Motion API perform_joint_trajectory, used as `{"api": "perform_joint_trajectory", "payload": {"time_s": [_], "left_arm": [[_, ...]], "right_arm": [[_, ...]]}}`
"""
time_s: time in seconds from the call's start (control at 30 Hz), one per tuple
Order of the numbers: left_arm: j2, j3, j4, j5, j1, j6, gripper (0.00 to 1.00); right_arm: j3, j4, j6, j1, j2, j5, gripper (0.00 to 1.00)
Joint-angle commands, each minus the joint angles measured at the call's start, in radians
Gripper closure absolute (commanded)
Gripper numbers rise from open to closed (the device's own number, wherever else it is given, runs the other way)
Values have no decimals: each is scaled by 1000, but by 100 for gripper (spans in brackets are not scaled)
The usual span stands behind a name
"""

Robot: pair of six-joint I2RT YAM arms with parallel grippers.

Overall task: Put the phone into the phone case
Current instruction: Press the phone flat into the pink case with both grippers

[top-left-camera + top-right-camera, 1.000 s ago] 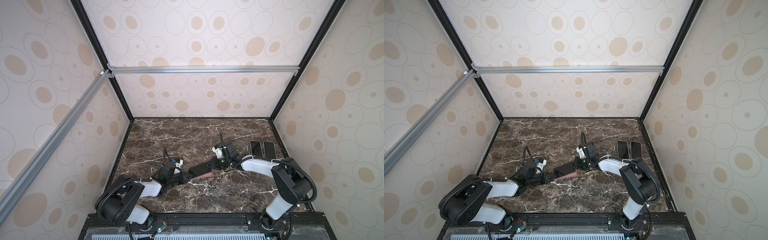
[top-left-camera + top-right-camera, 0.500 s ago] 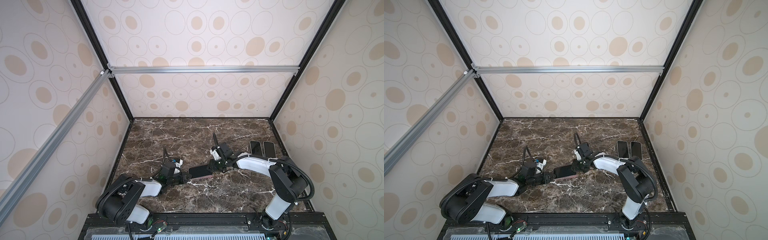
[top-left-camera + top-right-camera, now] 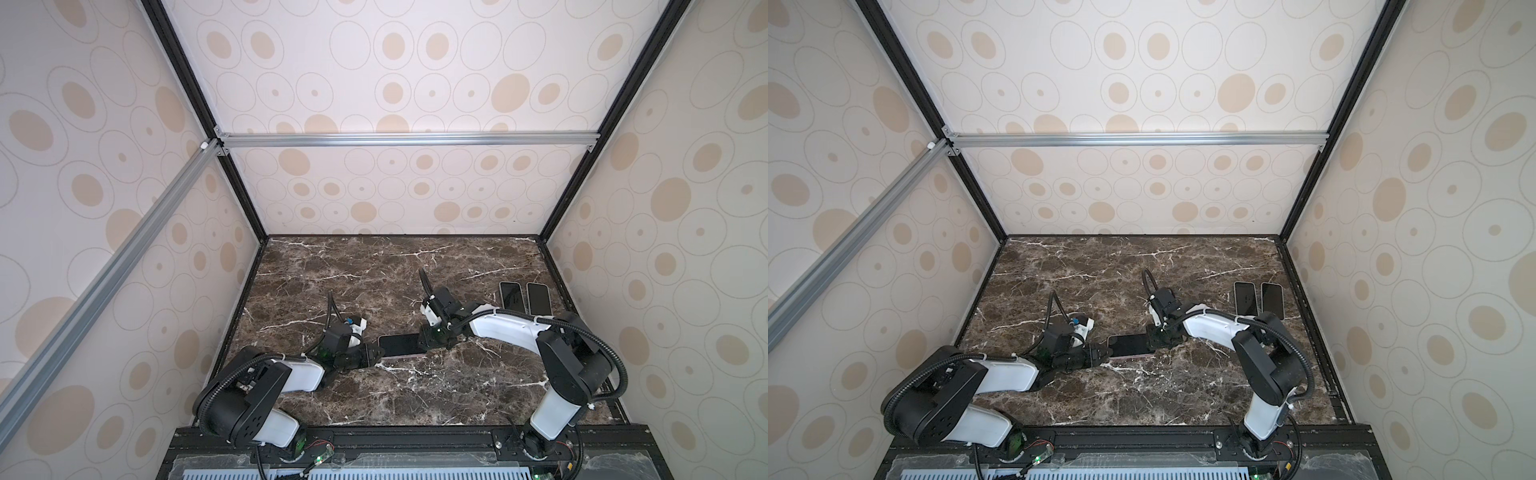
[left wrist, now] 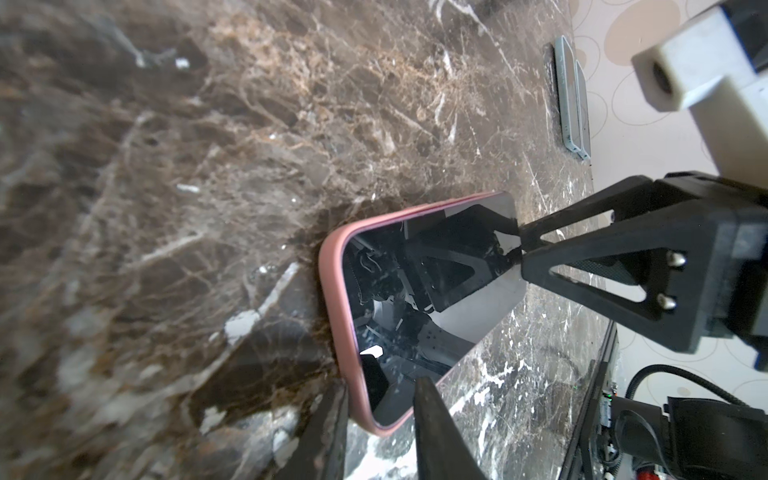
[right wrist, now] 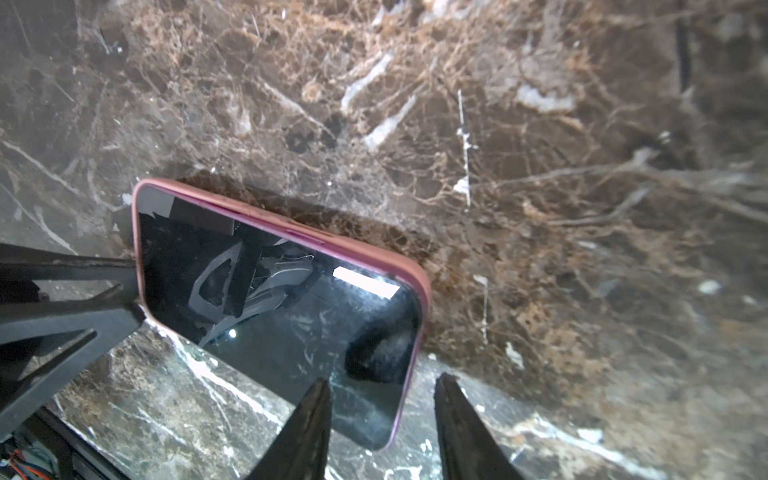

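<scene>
The phone (image 4: 415, 291) sat in its pink phone case (image 4: 332, 299) on the worktop (image 3: 374, 270). Our right tool (image 5: 382, 399) stood parted; so did the left tool (image 4: 380, 386). Seating seemed done, and the next move called for backing off without dragging it.

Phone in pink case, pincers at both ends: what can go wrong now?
One long edge of the phone shows only a thin rim of the pink case in either wrist view; it may be unseated.
The right pincer, jaws apart, overlaps the phone; withdrawing could drag it.
The left pincer straddles a case corner and could lever it up.
</scene>
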State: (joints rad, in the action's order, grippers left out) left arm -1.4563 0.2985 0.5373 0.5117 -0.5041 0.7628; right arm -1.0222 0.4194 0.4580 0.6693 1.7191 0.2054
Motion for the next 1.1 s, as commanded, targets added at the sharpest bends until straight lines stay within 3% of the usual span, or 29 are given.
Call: {"api": "perform_joint_trajectory", "payload": {"time_s": [0.0, 0.3, 0.47, 0.67, 1.07], "left_arm": [[8, 19, -62, -19, -2, -22, 63], [9, 70, -161, -78, -3, -70, 59], [-10, 111, -216, -98, -2, -101, 61], [-29, 137, -240, -90, -2, -120, 69], [-62, 145, -240, -59, -2, -130, 72]], "right_arm": [[-23, 56, -24, 9, -34, -26, 56], [-14, 81, -35, 8, -40, -24, 77], [1, 60, -27, 8, -24, 1, 78], [13, 50, -19, 9, -9, 26, 78], [21, 49, -10, 9, 22, 46, 80]]}}
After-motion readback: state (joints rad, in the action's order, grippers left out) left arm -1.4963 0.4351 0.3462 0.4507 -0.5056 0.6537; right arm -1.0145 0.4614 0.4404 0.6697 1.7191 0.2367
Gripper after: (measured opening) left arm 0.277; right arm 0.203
